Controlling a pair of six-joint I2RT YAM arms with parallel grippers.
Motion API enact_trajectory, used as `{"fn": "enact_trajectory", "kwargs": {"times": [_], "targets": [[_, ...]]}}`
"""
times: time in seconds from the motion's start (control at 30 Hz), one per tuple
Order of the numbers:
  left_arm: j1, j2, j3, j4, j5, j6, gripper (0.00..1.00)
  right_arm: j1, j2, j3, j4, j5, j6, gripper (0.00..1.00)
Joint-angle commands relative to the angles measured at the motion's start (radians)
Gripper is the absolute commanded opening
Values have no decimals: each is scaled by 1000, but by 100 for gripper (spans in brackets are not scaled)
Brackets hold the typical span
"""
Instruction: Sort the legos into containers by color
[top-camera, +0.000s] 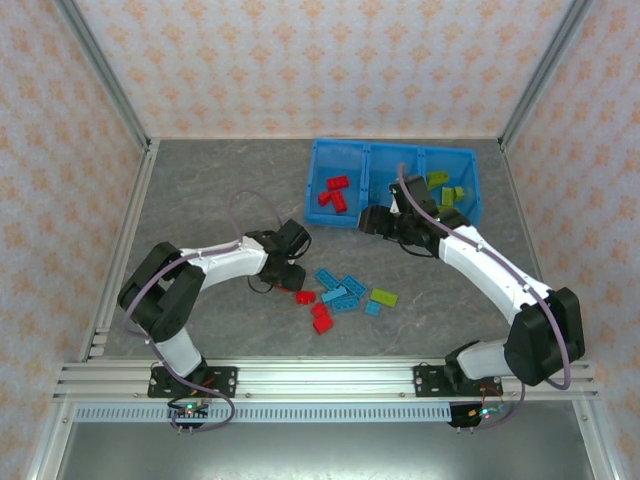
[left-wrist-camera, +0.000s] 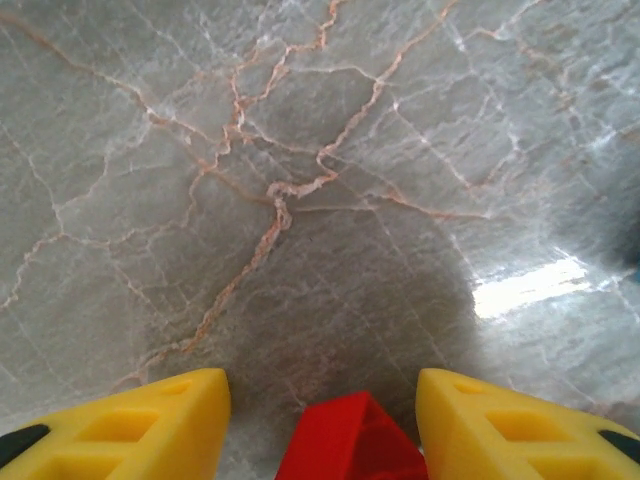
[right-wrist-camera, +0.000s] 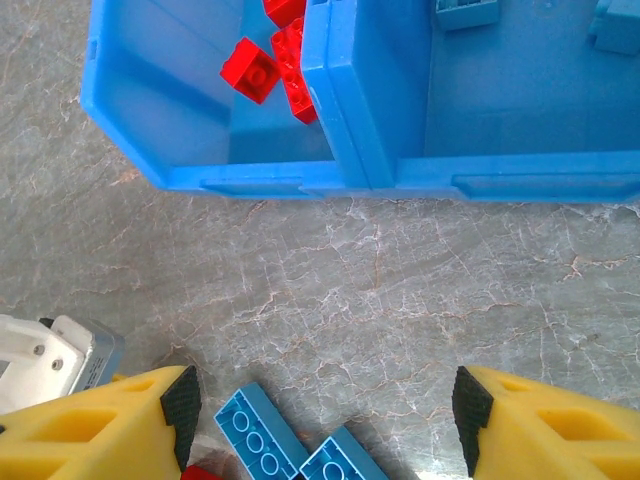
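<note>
The bright blue tray (top-camera: 318, 178) stands at the back right with three containers. Red legos (top-camera: 335, 192) lie in its left one and lime green legos (top-camera: 446, 190) in its right one. Loose red legos (top-camera: 320, 318), light blue legos (top-camera: 337, 286) and a green lego (top-camera: 383, 297) lie mid-table. My left gripper (top-camera: 287, 272) is low at the pile's left edge. In the left wrist view it (left-wrist-camera: 320, 390) is open, with a red lego (left-wrist-camera: 350, 440) between its fingers and a gap on each side. My right gripper (top-camera: 385, 222) (right-wrist-camera: 322, 400) hangs open and empty before the tray (right-wrist-camera: 250, 180).
In the right wrist view, two light blue bricks (right-wrist-camera: 260, 435) lie upside down near my fingertips, and part of the white left arm (right-wrist-camera: 45, 360) is at the left edge. Metal frame rails and patterned walls enclose the grey marble table (top-camera: 200, 200).
</note>
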Motion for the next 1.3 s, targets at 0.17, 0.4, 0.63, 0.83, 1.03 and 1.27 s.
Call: {"fn": "enact_trajectory", "kwargs": {"times": [0.17,0.4,0.63,0.83,1.03,1.27], "targets": [[-11,41,-18,-2,8,-14,49,3,4,35,-18,-1,14,70],[-11,12,-31,10,-14,-33,42,4,9,37,-17,0,15,70],[-25,-153,-81,-36,-48,-73,59,4,8,41,-26,-1,13,70],[-44,-283,-180,-99,-61,-171,74,3,18,37,-10,-16,15,70],[-44,-255,-231,-66,-77,-165,74,3,36,43,-8,-36,21,70],[-45,-190,-219,5,-101,-154,35,24,18,-2,-93,-236,-85,69]]}}
